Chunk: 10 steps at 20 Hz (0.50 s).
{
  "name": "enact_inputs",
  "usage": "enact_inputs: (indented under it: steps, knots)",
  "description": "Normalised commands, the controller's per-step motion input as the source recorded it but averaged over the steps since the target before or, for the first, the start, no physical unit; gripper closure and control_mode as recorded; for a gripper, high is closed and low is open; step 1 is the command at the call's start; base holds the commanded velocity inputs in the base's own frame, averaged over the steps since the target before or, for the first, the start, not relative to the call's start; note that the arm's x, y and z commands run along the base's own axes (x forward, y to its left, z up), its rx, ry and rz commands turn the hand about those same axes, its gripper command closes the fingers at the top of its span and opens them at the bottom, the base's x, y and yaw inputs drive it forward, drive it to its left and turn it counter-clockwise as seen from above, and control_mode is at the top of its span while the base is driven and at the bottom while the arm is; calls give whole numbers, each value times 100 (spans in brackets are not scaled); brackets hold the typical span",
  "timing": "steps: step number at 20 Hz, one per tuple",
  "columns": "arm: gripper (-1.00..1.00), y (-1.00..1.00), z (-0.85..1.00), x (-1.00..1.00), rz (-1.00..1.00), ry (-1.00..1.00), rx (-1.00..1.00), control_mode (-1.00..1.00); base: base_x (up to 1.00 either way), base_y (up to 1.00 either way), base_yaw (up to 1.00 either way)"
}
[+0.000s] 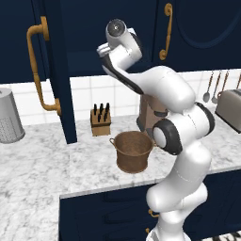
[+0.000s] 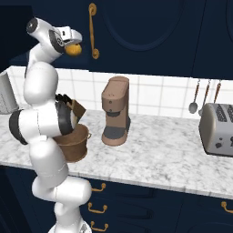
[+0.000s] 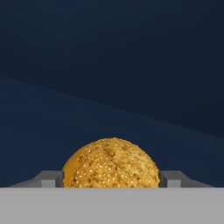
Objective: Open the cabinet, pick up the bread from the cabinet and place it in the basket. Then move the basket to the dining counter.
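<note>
1 bread (image 3: pixel 111 164), 1 basket (image 1: pixel 132 151)

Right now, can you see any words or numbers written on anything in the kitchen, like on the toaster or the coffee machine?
No words, numbers or signs can be read anywhere.
Toaster: plain metal, no label; only small dark knobs.
Coffee machine: plain brown, no writing.
Bread: only seeds, no text.
Basket, knife block and cabinet door: no markings.

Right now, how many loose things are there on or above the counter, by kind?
Basket: 1
Bread: 1
Coffee machine: 1
Toaster: 1
Knife block: 1
Perforated metal cylinder: 1
Hanging utensils: 4
Total: 10
</note>
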Motion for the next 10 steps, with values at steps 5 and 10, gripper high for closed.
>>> enact_inputs:
  steps: [5,10]
  knots:
    - [100,16,14,-100,4,-7,0,-100,0,0,0]
    - [100,0,0,-100,4,-13,0,-100,0,0,0]
